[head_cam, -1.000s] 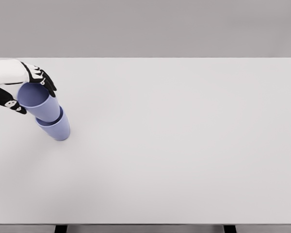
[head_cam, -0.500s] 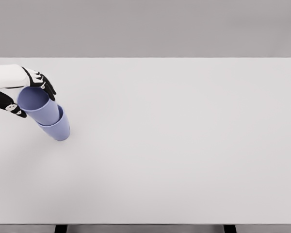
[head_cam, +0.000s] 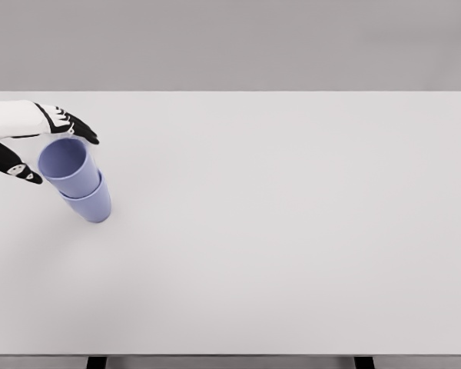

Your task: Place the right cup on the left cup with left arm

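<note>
Where the wide white table (head_cam: pixel 276 231) runs toward its left edge, two smooth periwinkle-blue plastic cups stand nested one in the other. The upper cup (head_cam: pixel 67 167) sits inside the lower cup (head_cam: pixel 91 206), its round mouth open to the camera and its darker blue interior plainly visible; only the lower cup's rim and outer wall show below and to the right of it. Both are tapered, handleless and the same shade of blue, and the stack leans slightly up and to the left in the head view.

The left hand (head_cam: pixel 32 142), white at the wrist with black fingers, comes in from the left edge. Its fingers (head_cam: pixel 81 128) stretch out above and behind the upper cup's rim, while the thumb (head_cam: pixel 19 170) lies off to the cup's left, apart from its wall. The hand is spread and grips nothing.

Half a second ago the fingers and thumb were closed around the upper cup, which was tilted further left and sat higher in the lower one. It now rests deeper and straighter, and the fingers have opened away from it. The lower cup has not moved.
</note>
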